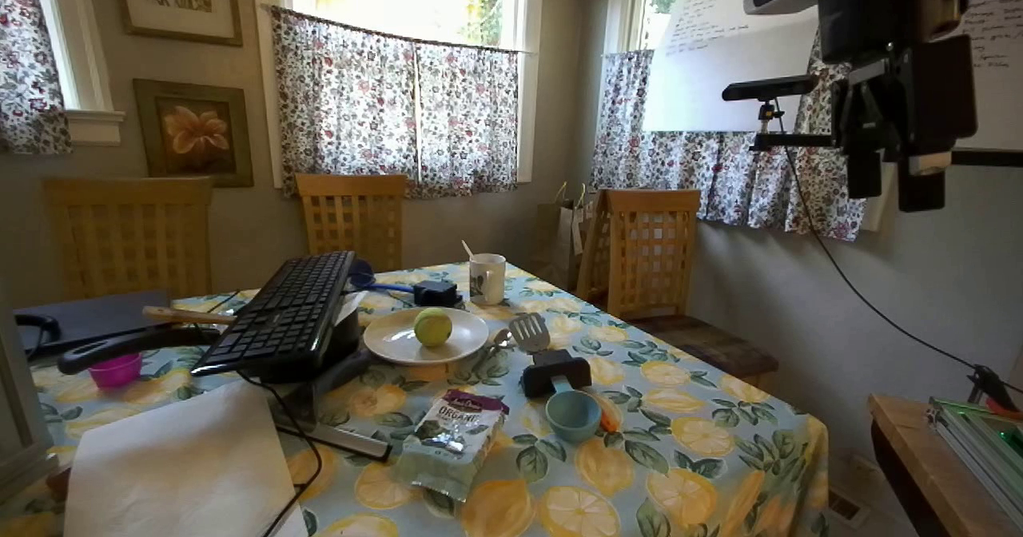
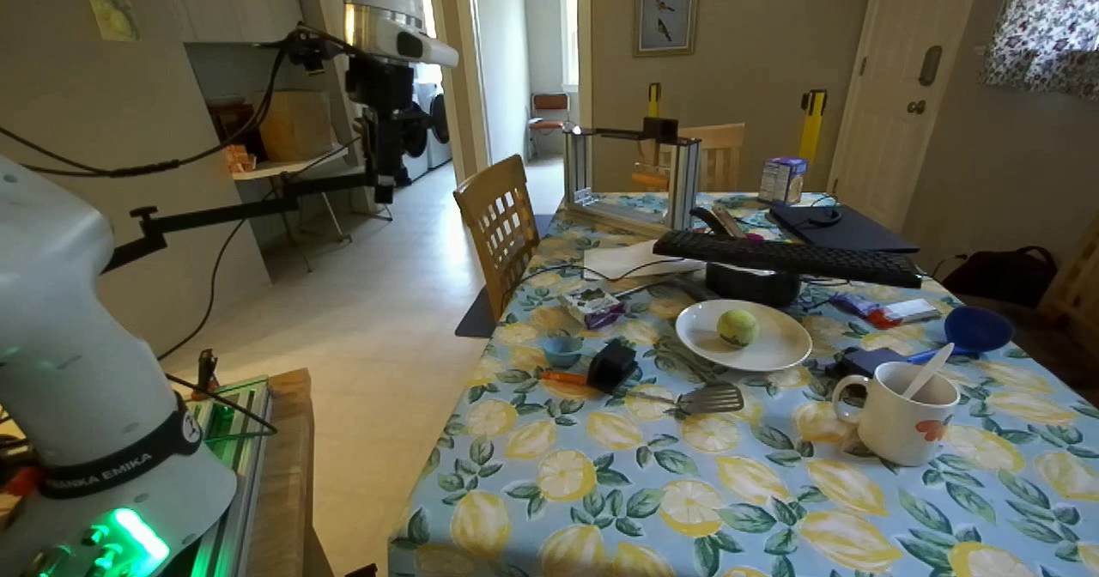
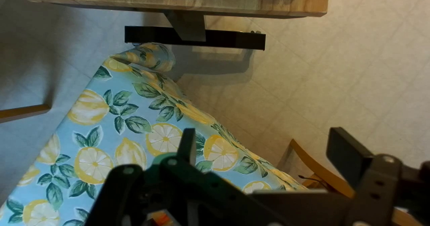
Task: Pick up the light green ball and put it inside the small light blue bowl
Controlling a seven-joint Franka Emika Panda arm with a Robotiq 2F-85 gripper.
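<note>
See a worktop [image 2: 618, 482] spread with a lemon-print cloth [image 1: 687, 481], with wooden chairs [image 1: 649, 241] by its edges and floral curtains [image 1: 471, 113] hung at the windows [image 1: 415, 1]. In an exterior view, note a snack packet [image 2: 592, 306] near the left edge and a keyboard [image 2: 786, 258] farther in, propped up off the cloth. By that same left edge, find the small light blue bowl [image 2: 562, 359] mouth up, just beside a black block [image 2: 612, 366]. Spot the light green ball [image 2: 737, 327] resting on a white plate [image 2: 786, 343], farther in from the edge and well apart from the bowl. Notice a mug [image 1: 490, 281] holding a pale utensil [image 1: 467, 248], close to the far corner in an exterior view. Cannot make out the inside of a pink cup [image 1: 116, 371]. See the arm [image 2: 81, 371] beyond the near-left corner in an exterior view, with its pincer [image 3: 263, 144] pointing down well above worktop height, released, with pads [image 3: 186, 145] wide apart. Beneath, in the wrist view, see a corner of the worktop and the floor [image 3: 352, 78].
</note>
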